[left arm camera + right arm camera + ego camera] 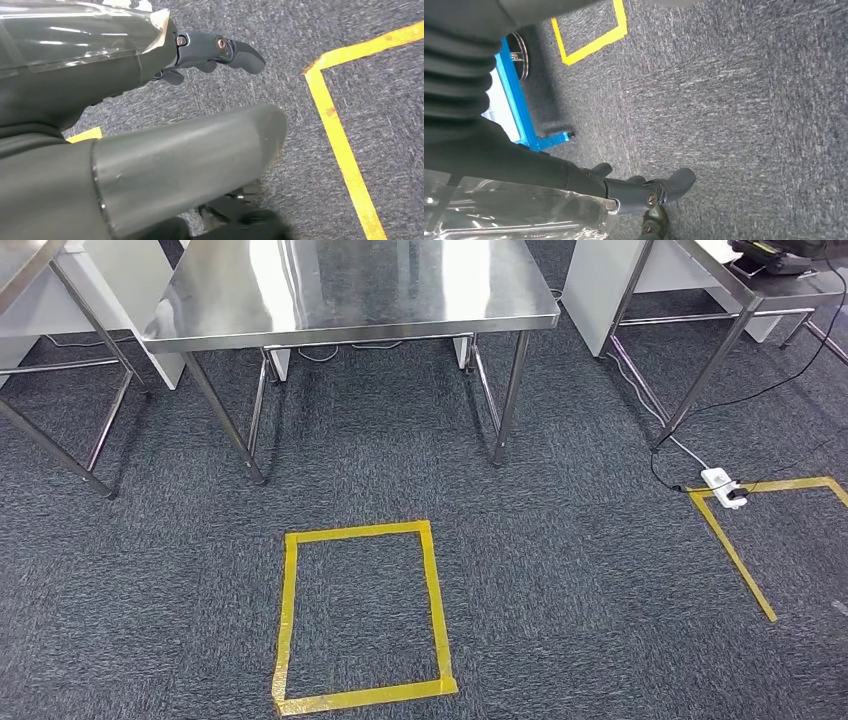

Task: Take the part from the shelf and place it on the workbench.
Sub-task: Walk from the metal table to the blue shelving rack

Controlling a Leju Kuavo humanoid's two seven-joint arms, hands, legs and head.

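Fingers [220, 50] of left hand [200, 52] loosely curled, holding nothing; right hand [644, 192] same, both hanging over carpet [560, 570]. Part, shelf not visible, so weight and grip point can't be judged. Steel tabletop [350, 285] ahead, beyond yellow tape square [362, 615].

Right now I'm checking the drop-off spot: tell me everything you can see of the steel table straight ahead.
The steel table has a flat, shiny, reflective metal top with nothing visible on it. Thin tubular metal legs with lower crossbars stand on the dark grey carpet. It stands upright, beyond the yellow tape rectangle, between two neighbouring benches. Its far edge is cut off.
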